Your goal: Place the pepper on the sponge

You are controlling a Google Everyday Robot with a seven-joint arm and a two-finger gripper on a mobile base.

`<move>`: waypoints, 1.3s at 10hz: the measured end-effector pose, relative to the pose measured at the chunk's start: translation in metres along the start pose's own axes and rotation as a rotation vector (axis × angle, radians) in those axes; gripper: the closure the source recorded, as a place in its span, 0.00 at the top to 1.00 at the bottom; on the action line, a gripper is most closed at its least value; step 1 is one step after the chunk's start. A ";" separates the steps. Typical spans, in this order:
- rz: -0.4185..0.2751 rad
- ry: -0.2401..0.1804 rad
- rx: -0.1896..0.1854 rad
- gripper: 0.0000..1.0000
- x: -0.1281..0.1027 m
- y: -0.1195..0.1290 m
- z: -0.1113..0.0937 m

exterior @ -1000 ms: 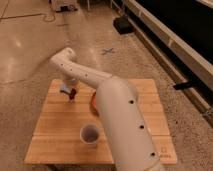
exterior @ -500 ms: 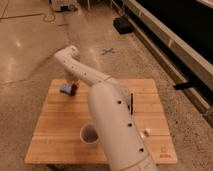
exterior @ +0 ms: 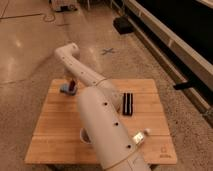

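The blue-grey sponge (exterior: 64,89) lies flat on the far left part of the wooden table (exterior: 145,125). The small dark red pepper (exterior: 73,87) is at the sponge's right edge, touching or just over it. My gripper (exterior: 71,81) hangs directly above the pepper, at the end of the white arm (exterior: 100,120) that reaches across the table from the near side. The arm's wrist hides where the gripper meets the pepper.
A black two-bar block (exterior: 128,103) lies right of the arm. A paper cup (exterior: 84,135) peeks out at the arm's left, near the front. Beyond the table is bare concrete floor, with a dark wall base along the right.
The gripper has settled slightly lower at the sponge with the pepper under it. The bulky forearm has swung across the table's middle, and the orange object no longer shows.
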 end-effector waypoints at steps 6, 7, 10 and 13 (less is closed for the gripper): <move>0.015 0.010 0.004 0.50 0.011 0.020 -0.004; 0.018 0.012 0.012 0.61 0.012 0.013 -0.006; 0.018 0.010 0.004 0.63 0.016 0.017 -0.007; 0.023 0.011 0.004 0.63 0.019 0.022 -0.009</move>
